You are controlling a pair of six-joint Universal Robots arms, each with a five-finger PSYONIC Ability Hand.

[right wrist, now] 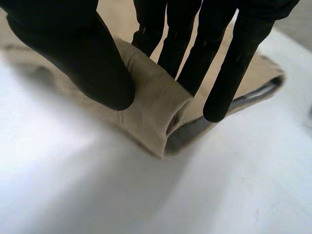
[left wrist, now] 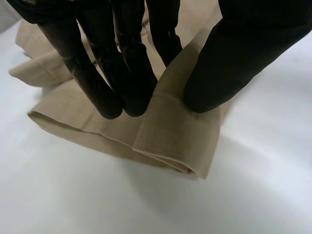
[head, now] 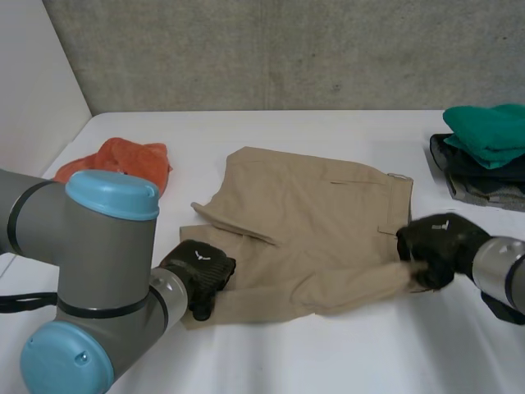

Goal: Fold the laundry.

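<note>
Tan shorts (head: 308, 234) lie spread out in the middle of the white table. My left hand (head: 199, 273) is at their near left corner, and in its wrist view the thumb (left wrist: 229, 63) and fingers (left wrist: 105, 83) pinch the hem of the tan shorts (left wrist: 168, 131). My right hand (head: 433, 246) is at the near right corner by the waistband. There its thumb (right wrist: 83, 63) and fingers (right wrist: 195, 44) pinch a bunched fold of the tan shorts (right wrist: 151, 105).
An orange cloth (head: 127, 160) lies crumpled at the far left. A stack of folded clothes with a green one on top (head: 488, 135) and dark ones below (head: 484, 180) sits at the far right edge.
</note>
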